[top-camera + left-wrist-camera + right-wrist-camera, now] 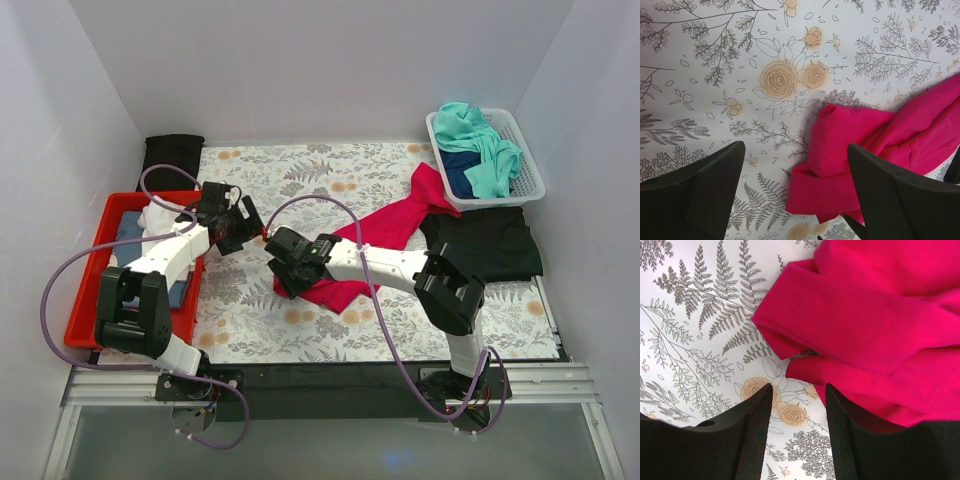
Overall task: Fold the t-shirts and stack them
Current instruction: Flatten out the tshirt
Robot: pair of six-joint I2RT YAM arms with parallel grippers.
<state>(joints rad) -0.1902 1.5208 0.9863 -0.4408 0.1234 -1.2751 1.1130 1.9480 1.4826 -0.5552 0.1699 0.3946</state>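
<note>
No writing, brand, number or sign could be read in any of the three views. The table cover [780, 80] bore only printed flowers and ferns, and the crimson t-shirt [855, 145] showed plain cloth.

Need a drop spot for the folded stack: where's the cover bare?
Bare: far strip of cover between bin and basket; near strip in front of the red shirt. Crowded: centre, red shirt; right, black shirt.
</note>
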